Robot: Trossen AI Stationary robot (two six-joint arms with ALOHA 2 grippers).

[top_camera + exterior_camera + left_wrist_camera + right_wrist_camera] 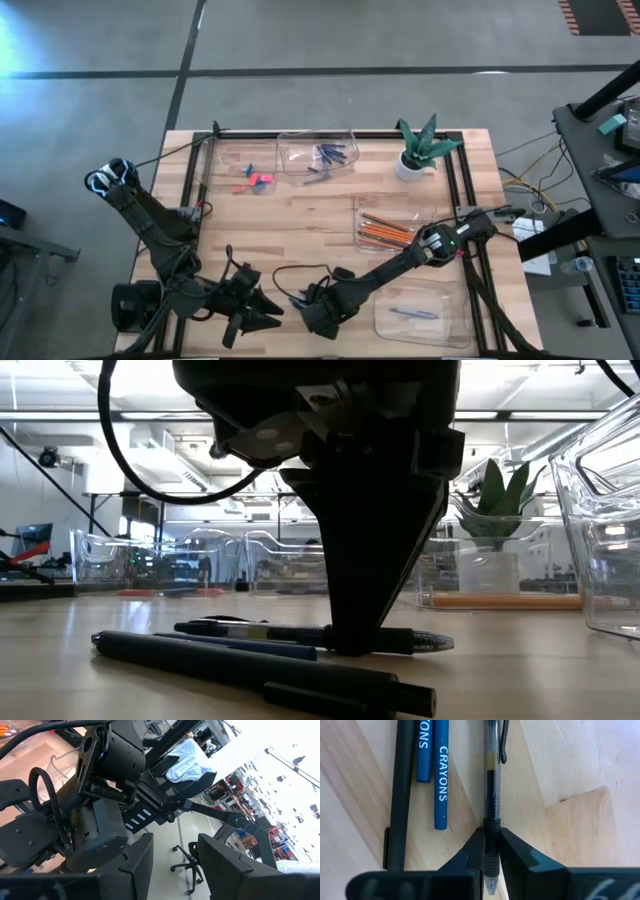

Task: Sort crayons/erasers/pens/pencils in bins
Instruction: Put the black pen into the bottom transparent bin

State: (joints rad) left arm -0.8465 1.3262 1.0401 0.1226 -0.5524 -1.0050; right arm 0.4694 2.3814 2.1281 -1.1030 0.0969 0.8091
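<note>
Near the table's front edge, at its middle, my right gripper points down and is shut on a clear-barrelled pen. This pen lies flat on the wood. Beside it lie two blue crayons and a black pen. The low view shows the same clear pen and the black pen on the table. My left gripper hangs open in the air just left of the right one, with nothing between its fingers. My right gripper pinches the clear pen's dark grip section, near its writing tip, between its two fingers. The fingers come from above, pointing down, and stand across the pen. The pen lies level on the table along its whole length.
Four clear bins stand on the table. The far left one holds pink erasers, the far middle one blue sticks, the right one orange pencils, and the near right one one thin stick. A potted plant stands at the far right.
</note>
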